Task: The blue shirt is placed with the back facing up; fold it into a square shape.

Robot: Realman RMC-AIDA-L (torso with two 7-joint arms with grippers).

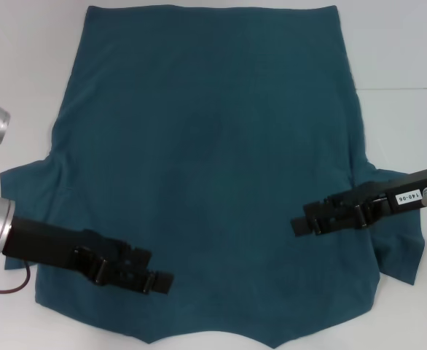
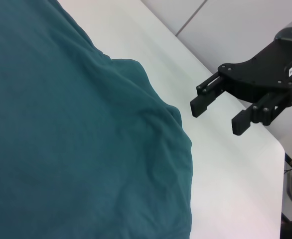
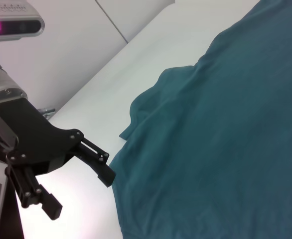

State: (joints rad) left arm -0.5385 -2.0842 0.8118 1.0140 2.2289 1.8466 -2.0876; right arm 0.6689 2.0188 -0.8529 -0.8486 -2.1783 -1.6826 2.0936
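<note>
Two black grippers are hanging over the cloth, so you're looking at both arms out at once. The plain dark teal-blue short-sleeved T-shirt of soft matte fabric (image 1: 213,168) is lying spread flat on the white tabletop (image 1: 403,58), filling most of the head view, with its straight edge running along the far side and its sleeves poking out to either side near you.

Your left gripper (image 1: 159,282) is sitting over the near left part of the shirt, fingers pointing inward toward the middle of the cloth. In the right wrist view you're seeing that same left gripper (image 3: 81,191) with its jaws spread wide, nothing between them, one fingertip (image 3: 107,177) sitting right at the shirt's edge; whether it's touching the fabric I can't tell.

Your right gripper (image 1: 301,224) is hovering over the right side of the shirt, just inward of the right sleeve, fingers pointing toward the centre too. The left wrist view is showing the right gripper (image 2: 218,117) open wide and empty, with bare white table behind it and the shirt's rumpled sleeve off to its side.
</note>
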